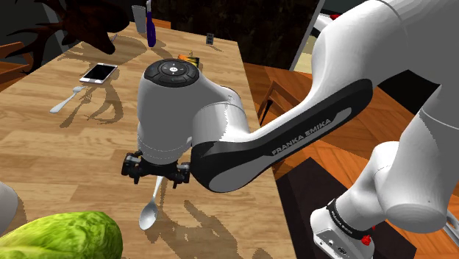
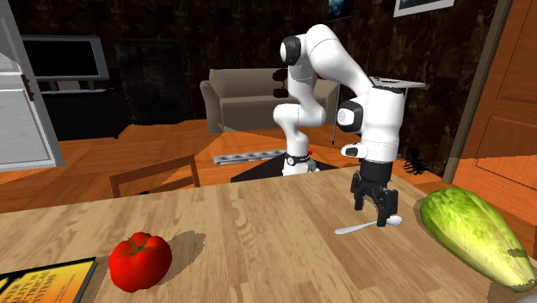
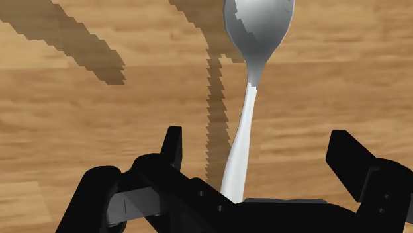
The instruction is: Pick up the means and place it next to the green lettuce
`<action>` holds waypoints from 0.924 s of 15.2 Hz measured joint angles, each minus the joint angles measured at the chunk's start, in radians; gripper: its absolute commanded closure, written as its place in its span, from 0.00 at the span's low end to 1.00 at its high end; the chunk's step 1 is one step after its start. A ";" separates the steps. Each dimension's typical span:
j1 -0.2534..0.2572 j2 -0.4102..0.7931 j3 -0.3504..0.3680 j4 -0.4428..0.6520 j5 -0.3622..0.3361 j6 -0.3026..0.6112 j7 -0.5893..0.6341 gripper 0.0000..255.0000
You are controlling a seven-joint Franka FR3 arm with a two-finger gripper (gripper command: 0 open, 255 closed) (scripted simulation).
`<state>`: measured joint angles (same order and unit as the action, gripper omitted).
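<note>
Looking along the gripper [image 3: 258,142], the spoon [image 3: 247,106] is seen between the jaws. They are wide open: the fingers [image 3: 173,149] stand well apart and neither touches the handle, so nothing is held. The handle runs approx. down the middle of the gap, w/ the bowl end pointing away, past the fingertips.

Handling, as judged: the spoon is silver-grey and glossy, so it is prob. light, stiff and not fragile, but slippery under the pads. A hold is best taken on the slim handle, approx. mid-length, w/ the pads closed across its narrow width. The bowl is too broad and curved to be clamped well. Since it seems to lie flat on the wooden table [image 1: 59,162], the fingertips would have to be brought right down to the surface, and a shallow pinch could let it swivel or slip out.

Rel. to the green lettuce [image 1: 62,234], the spoon lies near, its bowl end just beside the leaves but apart from them. The placing already looks about met.

Farther off, a second spoon [image 1: 66,99] and a phone [image 1: 98,72] lie well apart from the lettuce, up the table.
</note>
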<state>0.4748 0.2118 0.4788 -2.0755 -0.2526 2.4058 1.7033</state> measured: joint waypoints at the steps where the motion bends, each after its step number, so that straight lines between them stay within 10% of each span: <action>1: 0.000 0.000 0.000 0.000 0.000 0.000 0.000 0.00; 2: 0.000 0.000 0.000 0.000 0.000 0.000 0.000 1.00; 11: 0.000 0.000 0.000 0.000 0.000 0.000 0.000 1.00; 12: 0.000 0.000 0.000 0.000 0.000 0.000 0.000 0.00; 14: -0.028 -0.018 0.011 -0.020 0.044 0.021 -0.041 0.00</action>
<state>0.4469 0.1938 0.4897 -2.0957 -0.2084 2.4268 1.6624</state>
